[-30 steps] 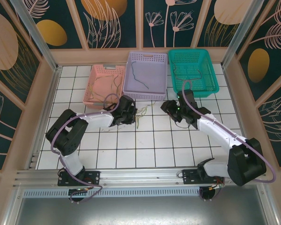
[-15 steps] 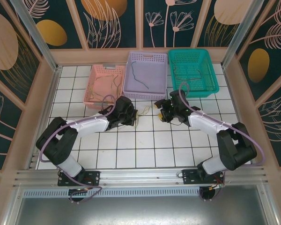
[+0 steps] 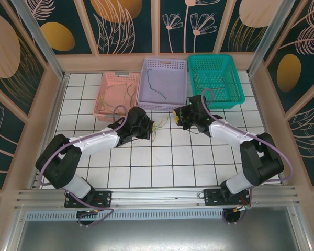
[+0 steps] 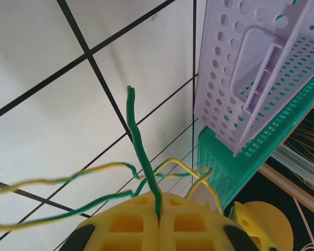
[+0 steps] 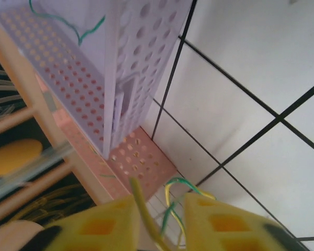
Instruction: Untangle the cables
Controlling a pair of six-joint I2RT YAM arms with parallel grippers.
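**Visitor:** What's changed on the left?

**Onlooker:** The left claw (image 3: 146,127) was part-open a second ago. Now it is clamped fully shut on the green cable (image 4: 138,141). The cable's free end stands up over the tiles (image 3: 162,157), and a yellow cable (image 4: 183,166) loops beside it.

**Visitor:** And the knot itself?

**Onlooker:** The tangle (image 3: 159,125) hangs above the tiles between the two claws, just in front of the lilac basket (image 3: 162,106). It has hardly shifted.

**Visitor:** The right side?

**Onlooker:** That's the bigger move. The right claw (image 3: 177,119) has swung in from further right and now sits at the tangle's other end. Its jaws have narrowed, but a gap still shows between them. Yellow and green strands run through that gap, and I can't see them pinched yet.

**Visitor:** So where does that leave the job?

**Onlooker:** As I read it, one end is anchored and the other is about to be taken. The strands are still crossed. If the right claw closes on the yellow strand alone, a pull apart should part them. If it catches both colours, the pull may only tighten the knot.
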